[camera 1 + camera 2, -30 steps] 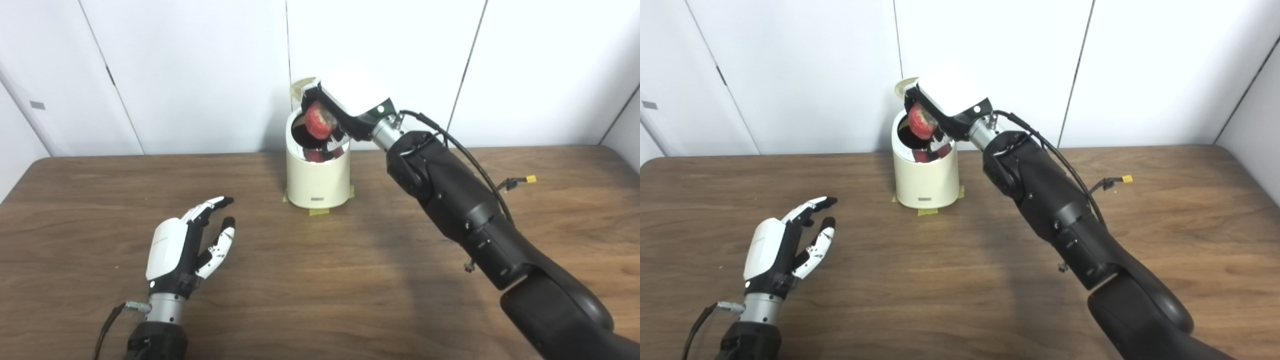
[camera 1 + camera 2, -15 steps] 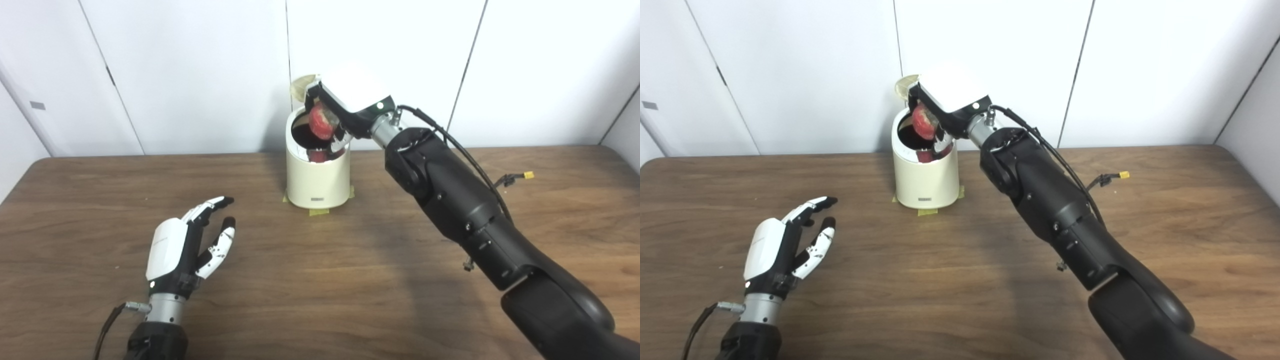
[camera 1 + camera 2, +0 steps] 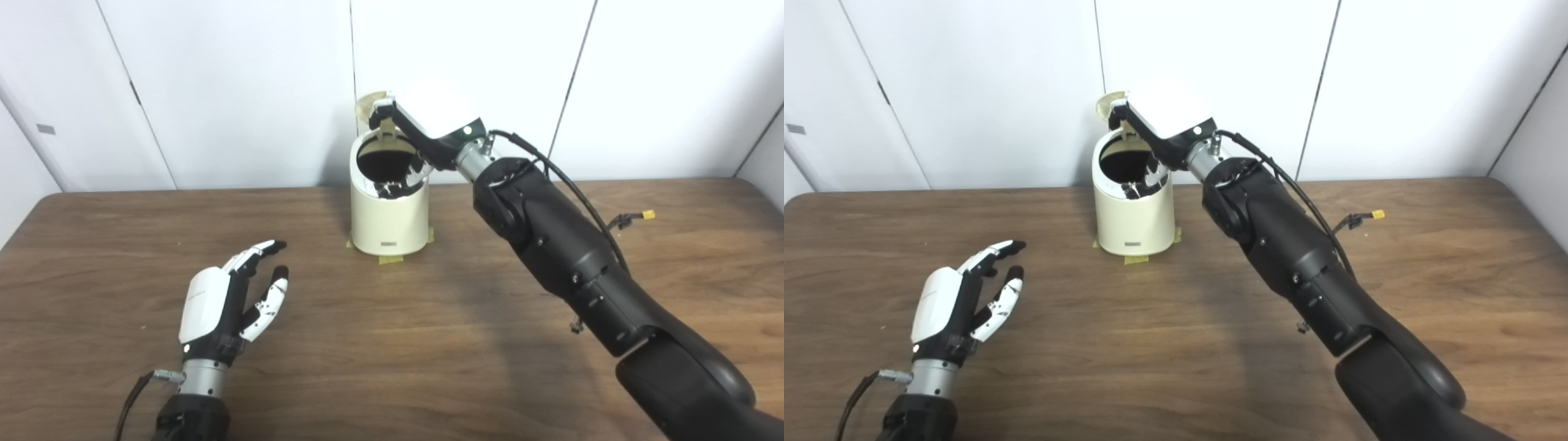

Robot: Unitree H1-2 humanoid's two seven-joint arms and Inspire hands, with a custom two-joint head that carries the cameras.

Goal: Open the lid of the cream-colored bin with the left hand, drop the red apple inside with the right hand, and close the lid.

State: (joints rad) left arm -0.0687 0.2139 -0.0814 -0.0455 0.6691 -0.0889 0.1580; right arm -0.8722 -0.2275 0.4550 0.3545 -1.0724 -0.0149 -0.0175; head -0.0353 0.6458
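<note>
Right hand (image 3: 429, 122): held over the mouth of the cream-colored bin (image 3: 389, 208), palm down, fingers spread, nothing gripped. Arm is stretched from 5 o'clock toward 12 o'clock.

Left hand (image 3: 229, 300): laid low over the tabletop (image 3: 392, 355) at 8 o'clock, fingers apart, empty, well apart from the bin.

Bin: stood at 12 o'clock near the far tabletop edge, on yellow tape (image 3: 392, 260). Lid (image 3: 371, 108) is tipped upright behind the rim.

Red apple: not seen; the bin's interior is dark.
</note>
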